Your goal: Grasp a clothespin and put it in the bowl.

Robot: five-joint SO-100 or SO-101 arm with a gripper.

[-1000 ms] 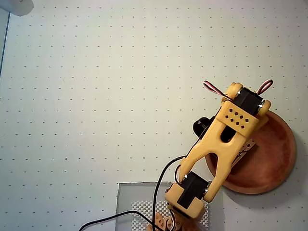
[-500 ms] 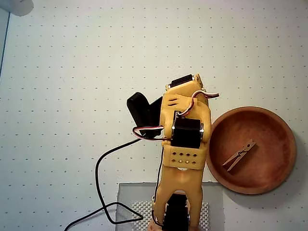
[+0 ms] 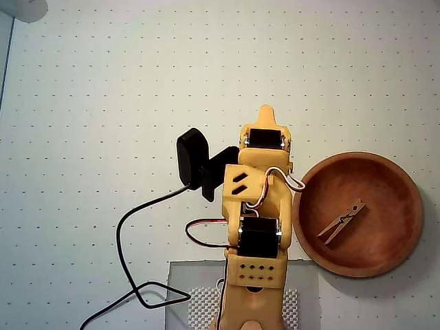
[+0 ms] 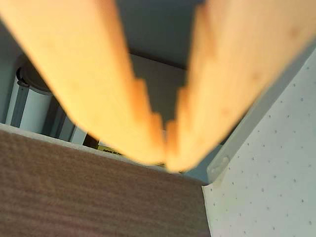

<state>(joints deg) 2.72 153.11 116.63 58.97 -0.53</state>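
Note:
A light-tan wooden clothespin (image 3: 342,221) lies inside the reddish-brown wooden bowl (image 3: 399,254) at the right of the overhead view. The orange arm stands folded up to the left of the bowl, and its gripper (image 3: 266,113) points toward the top of that view, well away from the bowl. In the wrist view the two orange fingers (image 4: 113,98) fill the frame, blurred, and their tips meet at the gripper's end (image 4: 165,160) with nothing between them. The bowl and the clothespin do not show in the wrist view.
A black camera (image 3: 192,157) on a bracket sticks out left of the arm, and its black cable (image 3: 122,234) loops across the white dotted mat (image 3: 103,103). A grey base plate (image 3: 185,282) lies under the arm. The wrist view shows a brown upright surface beyond the mat's edge.

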